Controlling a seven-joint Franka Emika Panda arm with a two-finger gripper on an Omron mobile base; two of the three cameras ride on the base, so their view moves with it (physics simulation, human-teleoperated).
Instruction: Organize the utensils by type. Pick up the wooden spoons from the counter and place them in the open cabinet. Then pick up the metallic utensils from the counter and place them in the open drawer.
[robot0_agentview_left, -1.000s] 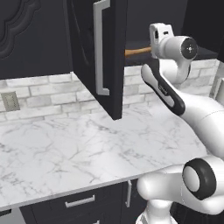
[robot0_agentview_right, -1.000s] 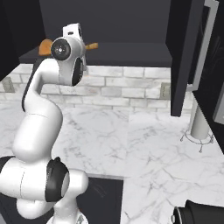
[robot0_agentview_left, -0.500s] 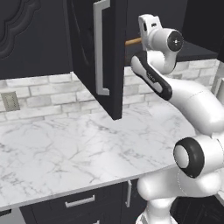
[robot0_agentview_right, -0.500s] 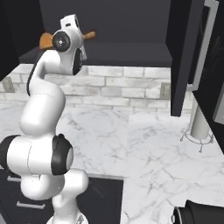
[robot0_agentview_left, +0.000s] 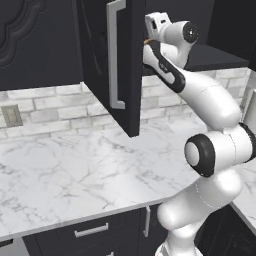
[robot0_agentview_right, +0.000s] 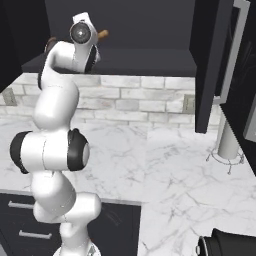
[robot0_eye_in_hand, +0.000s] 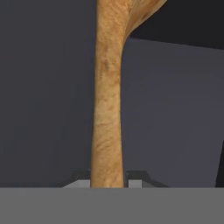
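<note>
A wooden spoon (robot0_eye_in_hand: 107, 109) runs straight up the hand view, its orange-brown handle clamped between my gripper's (robot0_eye_in_hand: 108, 180) two fingertips. My gripper (robot0_agentview_left: 151, 36) is raised to the open cabinet (robot0_agentview_left: 215, 57), just behind the edge of its black door (robot0_agentview_left: 100, 60), and only a sliver of the spoon (robot0_agentview_left: 147, 41) shows there. In the right base view the spoon (robot0_agentview_right: 102, 35) sticks out on either side of my hand, over the cabinet's dark shelf (robot0_agentview_right: 145, 61). The white marble counter (robot0_agentview_left: 75, 170) lies far below. The metallic utensils and the open drawer are out of view.
The cabinet door (robot0_agentview_right: 210, 65) hangs open over the counter (robot0_agentview_right: 165, 170). A slim metal stand (robot0_agentview_right: 227, 145) rises at the counter's right end. A wall outlet (robot0_agentview_left: 12, 116) sits in the brick backsplash. Shut base drawers (robot0_agentview_left: 90, 230) lie under the counter's front edge.
My arm has lifted the hand and the spoon up and in toward the cabinet shelf. In the left base view the spoon has slid mostly behind the door's edge.
</note>
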